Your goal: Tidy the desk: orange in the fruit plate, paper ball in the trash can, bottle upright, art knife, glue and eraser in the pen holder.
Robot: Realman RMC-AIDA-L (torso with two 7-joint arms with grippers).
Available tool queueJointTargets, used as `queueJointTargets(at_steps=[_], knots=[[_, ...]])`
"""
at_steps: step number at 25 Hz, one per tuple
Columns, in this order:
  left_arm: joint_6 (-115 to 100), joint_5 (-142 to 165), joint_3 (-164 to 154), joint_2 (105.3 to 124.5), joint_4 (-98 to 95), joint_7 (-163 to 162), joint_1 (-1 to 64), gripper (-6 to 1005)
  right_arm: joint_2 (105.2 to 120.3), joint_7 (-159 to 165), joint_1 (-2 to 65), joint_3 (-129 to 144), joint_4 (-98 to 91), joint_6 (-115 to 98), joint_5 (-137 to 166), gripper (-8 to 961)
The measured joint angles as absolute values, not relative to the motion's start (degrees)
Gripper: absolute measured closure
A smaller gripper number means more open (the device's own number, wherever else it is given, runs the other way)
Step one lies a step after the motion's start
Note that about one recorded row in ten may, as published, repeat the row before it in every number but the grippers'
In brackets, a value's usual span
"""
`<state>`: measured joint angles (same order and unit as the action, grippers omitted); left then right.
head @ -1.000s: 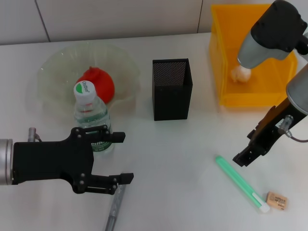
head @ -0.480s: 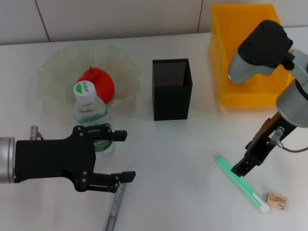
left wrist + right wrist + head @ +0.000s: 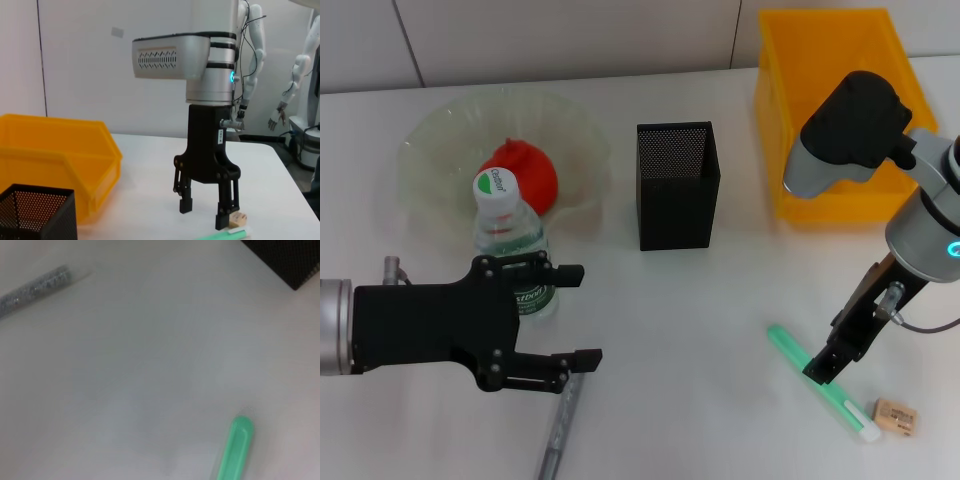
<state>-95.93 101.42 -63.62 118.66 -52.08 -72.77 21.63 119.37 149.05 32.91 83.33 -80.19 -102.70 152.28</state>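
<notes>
Two open tools: right tool [image 3: 825, 365] vertical over green glue [image 3: 820, 381], left tool [image 3: 570, 316] beside bottle [image 3: 512, 245].

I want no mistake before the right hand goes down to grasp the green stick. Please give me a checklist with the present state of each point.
1. Right hand above the green stick: ok.
2. Right hand open, one finger on each side: open ok in the left wrist view; straddling cannot tell.
3. Eraser apart from the fingers: ok in the head view.
4. Pen holder upright, mouth free: ok.
5. Left hand far from the stick, open beside the bottle: ok.
</notes>
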Motion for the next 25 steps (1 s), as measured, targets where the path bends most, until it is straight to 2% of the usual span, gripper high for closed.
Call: queueJointTargets(at_steps=[25], knots=[[-94.39,101.43,-63.57,118.57,-51.48,-72.75,22.46,136,119.44,148.97,34.01,86.21,-75.6,-101.28,152.04,226]])
